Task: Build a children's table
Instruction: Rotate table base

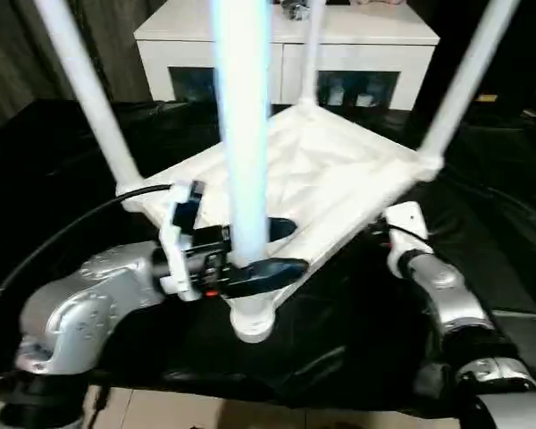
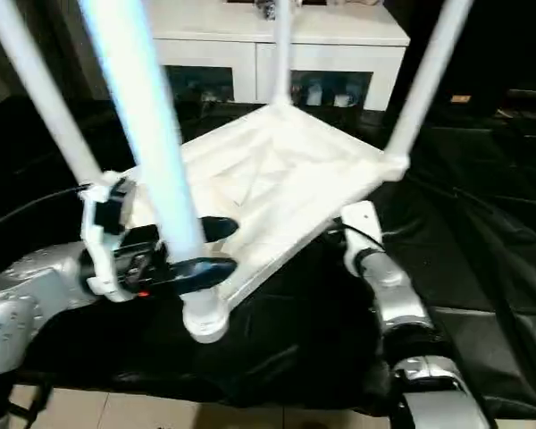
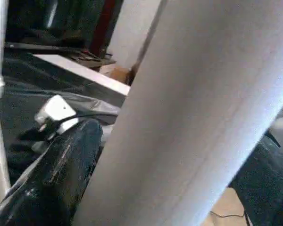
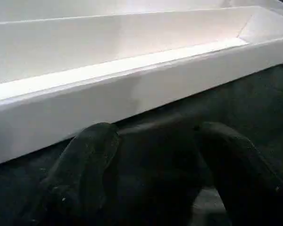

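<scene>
One children's table lies upside down on a black-covered surface, its square ribbed underside facing up and tilted, the near corner short of the surface's front edge. Four round white legs rise from its four corner sockets: the near leg, one at the left corner, one at the right corner and one at the far corner.

The left gripper has its two black fingers spread wide, one on each side of the near leg just above the socket; the wrist view shows a finger hard against the leg, though a firm hold cannot be told. The right gripper sits low by the table's right-hand edge, its fingers parted with nothing between them, just short of the white rim and resting over the black cover.

Behind the surface's far edge stands one white low cabinet with two dark glass openings; what they contain is too blurred to name.
</scene>
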Robot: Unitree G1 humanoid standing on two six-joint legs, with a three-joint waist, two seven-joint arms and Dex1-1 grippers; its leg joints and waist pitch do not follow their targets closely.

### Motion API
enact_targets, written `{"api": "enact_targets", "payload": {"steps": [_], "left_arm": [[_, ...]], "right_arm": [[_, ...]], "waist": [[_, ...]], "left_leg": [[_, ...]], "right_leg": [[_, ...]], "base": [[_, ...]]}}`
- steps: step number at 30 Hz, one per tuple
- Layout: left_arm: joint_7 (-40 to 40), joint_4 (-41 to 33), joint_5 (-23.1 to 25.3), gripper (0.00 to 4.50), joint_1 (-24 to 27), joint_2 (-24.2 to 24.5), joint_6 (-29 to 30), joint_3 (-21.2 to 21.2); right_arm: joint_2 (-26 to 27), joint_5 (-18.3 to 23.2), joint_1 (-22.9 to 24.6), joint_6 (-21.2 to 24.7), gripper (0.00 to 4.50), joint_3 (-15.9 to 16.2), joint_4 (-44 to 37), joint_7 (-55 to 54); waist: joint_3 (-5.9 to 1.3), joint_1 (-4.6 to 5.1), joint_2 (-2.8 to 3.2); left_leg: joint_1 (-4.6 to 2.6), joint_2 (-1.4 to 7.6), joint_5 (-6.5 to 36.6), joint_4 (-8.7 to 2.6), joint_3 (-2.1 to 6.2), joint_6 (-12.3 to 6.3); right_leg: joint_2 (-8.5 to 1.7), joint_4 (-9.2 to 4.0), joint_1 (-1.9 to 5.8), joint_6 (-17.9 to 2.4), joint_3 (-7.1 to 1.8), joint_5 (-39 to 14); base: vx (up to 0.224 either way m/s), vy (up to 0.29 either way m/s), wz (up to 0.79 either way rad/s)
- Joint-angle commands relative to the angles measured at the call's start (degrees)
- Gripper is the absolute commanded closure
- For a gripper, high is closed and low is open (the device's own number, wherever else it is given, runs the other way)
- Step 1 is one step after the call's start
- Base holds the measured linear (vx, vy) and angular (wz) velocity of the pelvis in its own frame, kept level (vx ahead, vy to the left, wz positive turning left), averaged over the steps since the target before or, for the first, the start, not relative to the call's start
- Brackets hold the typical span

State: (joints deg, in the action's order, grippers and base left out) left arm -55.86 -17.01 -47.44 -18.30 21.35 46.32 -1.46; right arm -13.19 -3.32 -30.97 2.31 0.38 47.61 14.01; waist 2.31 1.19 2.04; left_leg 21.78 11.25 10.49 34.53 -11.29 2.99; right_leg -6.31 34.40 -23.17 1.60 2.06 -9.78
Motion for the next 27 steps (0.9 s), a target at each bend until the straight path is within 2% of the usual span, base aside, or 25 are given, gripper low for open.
{"api": "enact_targets", "payload": {"steps": [1,3,6,8,9,11,14,18,23,27], "left_arm": [[0.2,0.0,0.6,0.03,-1.6,-0.7,-0.3,-1.9],[0.4,0.3,0.7,0.03,-2.0,-1.2,-0.3,-2.1],[0.9,2.7,2.2,0.03,-4.5,-3.4,-1.7,-4.1],[1.3,3.6,3.0,0.03,-5.1,-4.1,-2.4,-4.6],[1.7,4.5,4.0,0.03,-5.6,-4.6,-3.3,-5.1],[2.1,6.1,5.7,0.03,-6.5,-5.5,-4.8,-6.0],[2.4,7.3,6.8,0.03,-7.2,-6.3,-6.0,-6.8],[3.9,10.7,10.7,0.03,-8.5,-7.8,-9.5,-8.2],[8.9,18.2,18.4,0.03,-11.3,-10.2,-16.6,-9.9],[10.4,21.8,20.9,0.03,-13.2,-12.4,-20.2,-10.2]], "right_arm": [[2.8,-0.5,-0.9,-1.2,1.12,3.1,-0.1,2.6],[3.3,-0.7,-1.2,-1.8,1.12,3.4,0.4,2.8],[5.6,-1.0,-0.6,-2.8,1.12,5.2,-0.1,4.4],[6.0,-1.1,-0.2,-3.1,1.12,5.7,-0.4,4.9],[6.3,-1.1,0.0,-3.3,1.12,5.9,-0.5,5.2],[6.8,-1.1,0.4,-3.7,1.12,6.2,-0.8,5.7],[7.2,-1.2,0.8,-4.0,1.12,6.5,-1.3,6.5],[7.4,-1.2,1.3,-4.4,1.12,6.6,-1.8,7.3],[7.9,-0.9,2.1,-4.7,1.12,7.5,-3.1,9.1],[8.7,-0.7,3.3,-5.0,1.12,8.8,-4.8,11.6]], "waist": [[-3.36,-0.38,-0.19],[-3.37,-0.21,-0.27],[-3.36,-0.12,-0.08],[-3.28,0.08,-0.26],[-3.36,0.11,-0.17],[-3.33,0.13,-0.1],[-3.39,0.06,-0.02],[-3.3,0.04,-0.01],[-3.34,-0.19,-0.24],[-3.24,-0.12,-0.46]], "left_leg": [[-0.71,0.55,16.8,-4.44,0.39,0.71],[-0.5,0.54,16.6,-4.47,0.48,0.69],[-1.03,0.55,18.1,-4.4,0.4,0.71],[-0.57,0.52,18.1,-4.61,0.6,0.75],[-0.58,0.56,18.1,-4.56,0.65,0.85],[-0.97,0.58,18.8,-4.51,0.53,0.64],[-1.08,0.62,18.8,-4.5,0.52,0.43],[-1.06,0.71,19.4,-4.62,0.51,0.19],[-0.96,0.76,19.3,-4.67,0.6,-0.08],[-0.89,0.76,20.9,-4.72,0.61,-0.17]], "right_leg": [[-0.24,-3.46,2.43,-13.5,-0.61,-12.7],[-0.37,-3.39,2.62,-13.4,-0.61,-12.7],[-0.25,-3.69,2.27,-13.5,-0.63,-13.4],[-0.34,-3.59,2.66,-13.4,-0.56,-13.8],[-0.42,-3.54,2.73,-13.3,-0.54,-13.7],[-0.32,-3.8,2.39,-13.4,-0.59,-14.0],[-0.29,-3.77,2.38,-14.1,-0.63,-13.0],[-0.26,-3.88,2.39,-14.3,-0.64,-12.9],[-0.38,-4.03,2.47,-13.8,-0.69,-13.3],[-0.51,-4.31,2.38,-13.5,-0.69,-15.6]], "base": [[0.0,0.0,0.0],[0.0,0.0,0.0],[0.0,0.0,0.0],[0.0,0.0,0.0],[0.0,0.0,0.0],[0.0,0.0,0.0],[0.0,0.0,0.0],[0.0,0.0,0.0],[0.0,0.0,0.0],[0.0,0.0,0.0]]}}
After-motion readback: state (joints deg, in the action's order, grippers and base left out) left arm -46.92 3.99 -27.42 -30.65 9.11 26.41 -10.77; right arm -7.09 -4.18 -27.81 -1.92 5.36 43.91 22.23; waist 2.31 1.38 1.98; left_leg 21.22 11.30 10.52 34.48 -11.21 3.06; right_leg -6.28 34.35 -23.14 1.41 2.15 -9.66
